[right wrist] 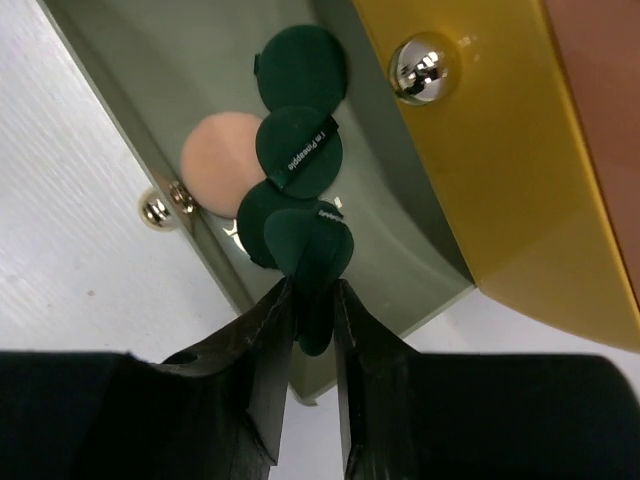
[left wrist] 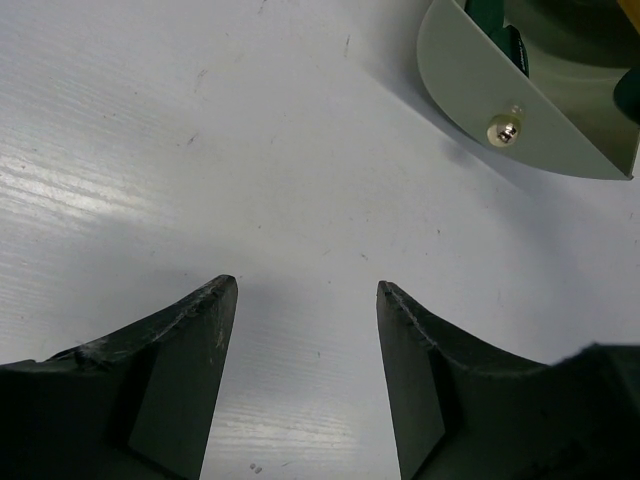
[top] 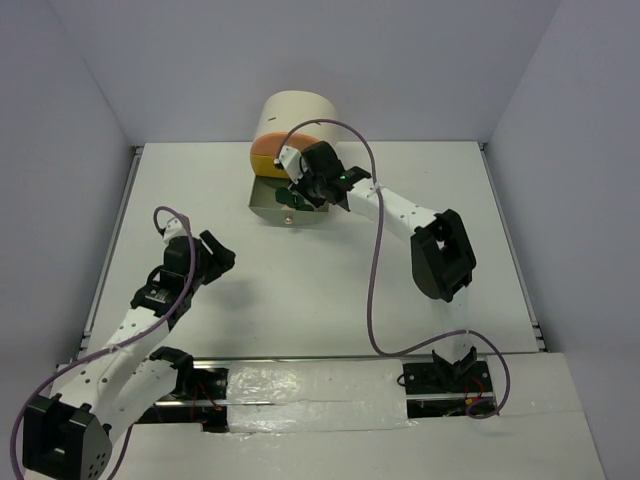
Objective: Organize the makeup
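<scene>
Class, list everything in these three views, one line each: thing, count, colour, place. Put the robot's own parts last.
green discs: four, dark green, overlapping in the open drawer
puff: one, peach, in the open drawer beside the discs
open drawer: one, grey-green, pulled out at the cabinet's foot
yellow drawer: one, yellow, above the open drawer
orange drawer: one, orange, above the yellow one
cabinet: one, cream, far middle of the table
table: one, white
left hand: one, black, open above the table
right hand: one, black, shut on the nearest disc at the open drawer
</scene>
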